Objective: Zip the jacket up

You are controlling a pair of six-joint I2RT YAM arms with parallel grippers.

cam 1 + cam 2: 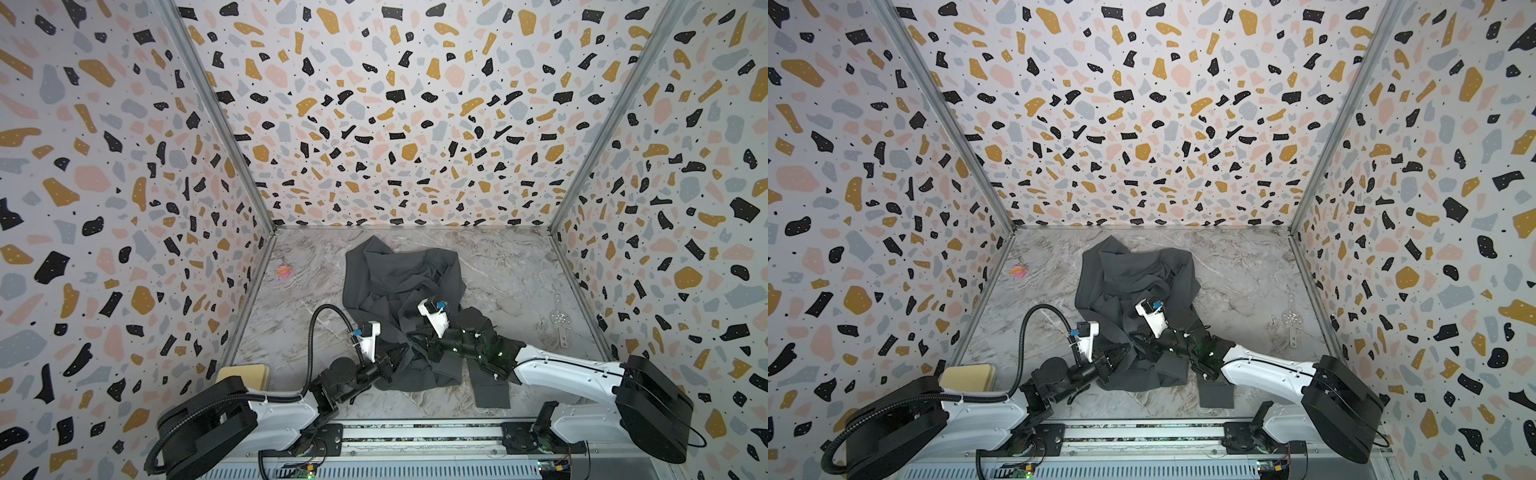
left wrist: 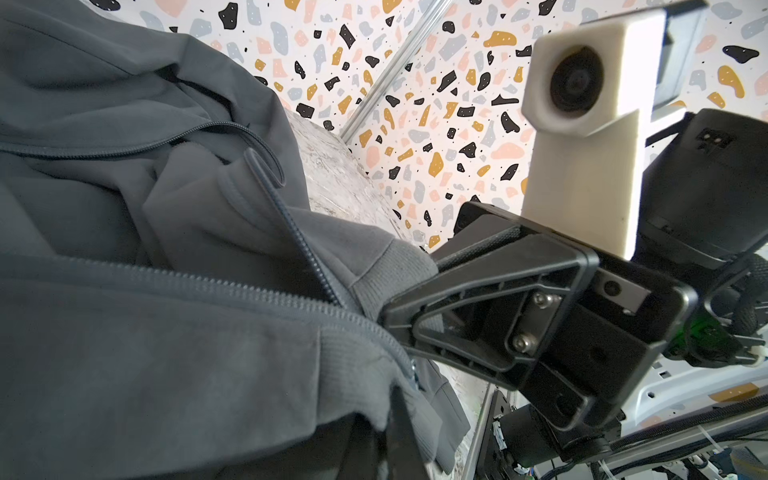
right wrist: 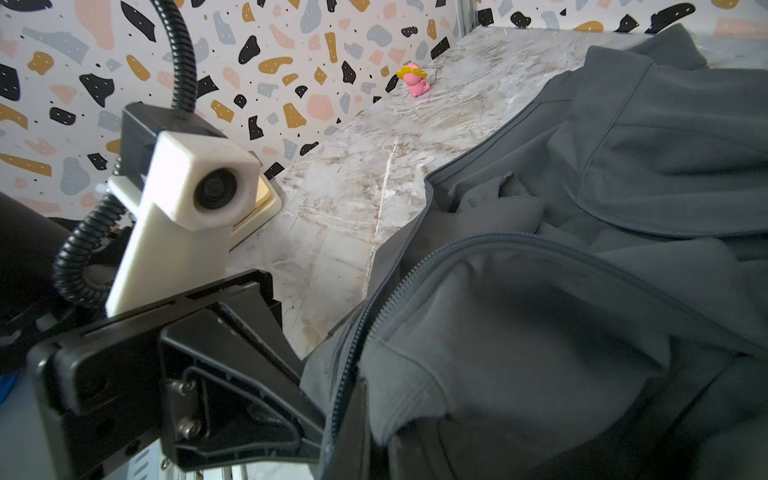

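Linking left gripper (image 1: pixel 394 360) and right gripper (image 1: pixel 415 338): jacket (image 1: pixel 399 270)

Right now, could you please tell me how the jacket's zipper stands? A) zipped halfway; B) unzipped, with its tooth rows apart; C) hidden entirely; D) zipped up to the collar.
B: the left wrist view shows the jacket with its two tooth rows running apart, unmeshed.

Both top views hang high over the near edge, looking down across the whole surface (image 1: pixel 498 266). Wrist views sit tight in, facing each other over the jacket (image 2: pixel 124 353): left wrist view catches the right arm's camera (image 2: pixel 582 83), right wrist view the left arm's camera (image 3: pixel 208 191).
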